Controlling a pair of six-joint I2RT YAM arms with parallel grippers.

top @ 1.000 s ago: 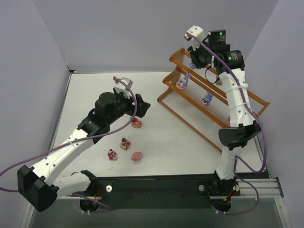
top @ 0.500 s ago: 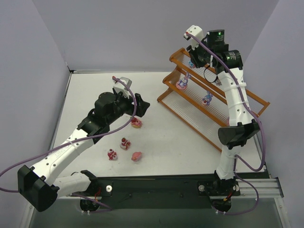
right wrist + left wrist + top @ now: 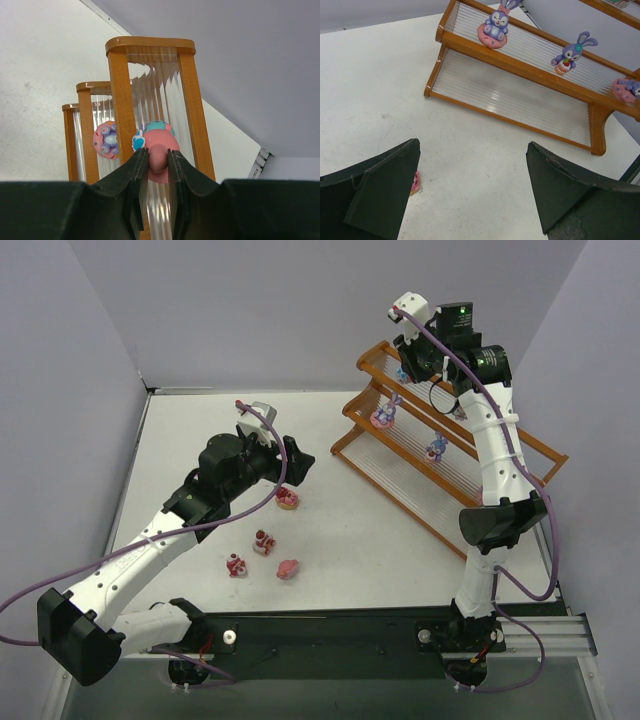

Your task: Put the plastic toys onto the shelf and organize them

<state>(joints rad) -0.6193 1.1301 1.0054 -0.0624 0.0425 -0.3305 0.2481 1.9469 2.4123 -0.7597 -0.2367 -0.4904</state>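
Observation:
The orange-brown shelf (image 3: 452, 445) stands at the back right. Bunny toys sit on its middle tier (image 3: 384, 414) (image 3: 437, 448), and they also show in the left wrist view (image 3: 493, 27) (image 3: 567, 52). My right gripper (image 3: 157, 160) is shut on a pink toy (image 3: 159, 145) and holds it over the top tier's end (image 3: 150, 47), next to a pink-and-purple toy (image 3: 106, 140) one tier down. My left gripper (image 3: 472, 190) is open and empty, high over the table, with a pink toy (image 3: 414, 183) just beside its left finger. Three more toys (image 3: 264, 541) (image 3: 237, 565) (image 3: 288, 568) lie on the table.
The white table (image 3: 200, 460) is walled by grey panels on the left, back and right. The shelf's lowest tier (image 3: 510, 97) holds no toys. A third toy (image 3: 626, 90) sits at the right end of the middle tier.
Almost nothing. My right gripper has shifted very slightly over the top tier with the pink toy still in it. My left arm has barely moved.

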